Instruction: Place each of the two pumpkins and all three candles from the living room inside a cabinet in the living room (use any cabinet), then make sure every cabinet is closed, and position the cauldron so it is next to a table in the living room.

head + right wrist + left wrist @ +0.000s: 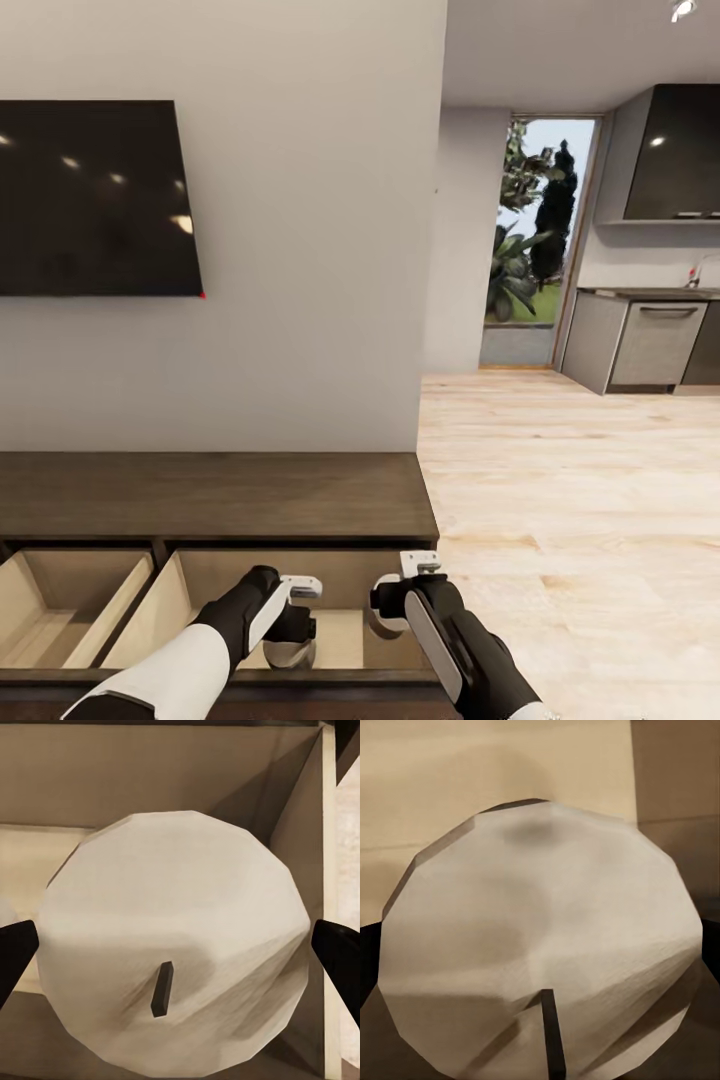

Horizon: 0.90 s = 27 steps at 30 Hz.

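Nearest the head camera, both arms reach forward and down over the open drawers of the cabinet (215, 495). The left gripper (290, 625) points down into the right-hand drawer, forearm angled in from the lower left, and a pale rounded candle (289, 652) sits between its fingers just above the drawer floor. In the left wrist view that candle (540, 945) looms close, a faceted grey-white top with a short dark wick, and dark fingertips (369, 945) press at its flanks, so the jaws are closed around it. The right gripper (395, 600) hangs beside it over the same drawer, wrist bent downward, near the drawer's right wall. Its wrist view shows a second candle (174, 941) clasped between two dark fingertips (337, 960) touching either side, with the light-wood drawer (187, 772) interior behind.

A second open drawer (60, 600) lies to the left, undivided. Past the drawers runs the cabinet's dark brown top, flush against a pale wall carrying a black TV (90, 195). To the right, light plank floor (570, 470) stretches to grey kitchen units (640, 340) and a glass door (530, 240) showing greenery.
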Tool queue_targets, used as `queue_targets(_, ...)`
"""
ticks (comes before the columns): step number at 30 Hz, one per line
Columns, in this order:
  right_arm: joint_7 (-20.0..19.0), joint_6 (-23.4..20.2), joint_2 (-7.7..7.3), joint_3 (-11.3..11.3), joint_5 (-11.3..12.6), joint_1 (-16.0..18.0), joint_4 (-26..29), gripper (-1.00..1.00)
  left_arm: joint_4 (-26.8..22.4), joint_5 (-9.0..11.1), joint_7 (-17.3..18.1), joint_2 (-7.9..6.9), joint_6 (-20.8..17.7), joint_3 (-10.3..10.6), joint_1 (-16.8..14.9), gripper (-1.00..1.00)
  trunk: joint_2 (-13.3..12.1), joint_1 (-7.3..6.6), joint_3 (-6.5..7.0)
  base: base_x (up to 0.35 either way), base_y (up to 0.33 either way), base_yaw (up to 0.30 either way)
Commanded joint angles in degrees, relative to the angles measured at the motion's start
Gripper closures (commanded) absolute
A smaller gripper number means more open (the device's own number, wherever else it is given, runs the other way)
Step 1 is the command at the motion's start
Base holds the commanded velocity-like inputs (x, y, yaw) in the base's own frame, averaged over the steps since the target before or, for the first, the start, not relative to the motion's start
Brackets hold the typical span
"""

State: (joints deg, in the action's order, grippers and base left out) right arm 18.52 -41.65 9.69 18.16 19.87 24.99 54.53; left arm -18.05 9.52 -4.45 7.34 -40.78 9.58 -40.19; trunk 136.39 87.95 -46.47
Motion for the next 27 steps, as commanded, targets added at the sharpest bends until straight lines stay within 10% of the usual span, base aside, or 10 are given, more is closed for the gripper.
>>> queue_targets(1, 0.6, -0.2, -0.02, 0.1, 0.6, 0.2, 0.0, 1.0, -0.1, 0.6, -0.5, -0.03, -0.3, 0.4, 0.0, 1.0, 0.0, -0.01, -0.16, 0.0, 0.0, 0.0)
queue_targets(27, 0.5, -1.0, -0.03, 0.1, 0.6, 0.5, -0.9, 1.0, -1.2, 0.6, -1.0, -0.3, 0.0, 0.3, -0.1, 1.0, 0.8, 0.43, -2.94, 0.0, 0.0, 0.0)
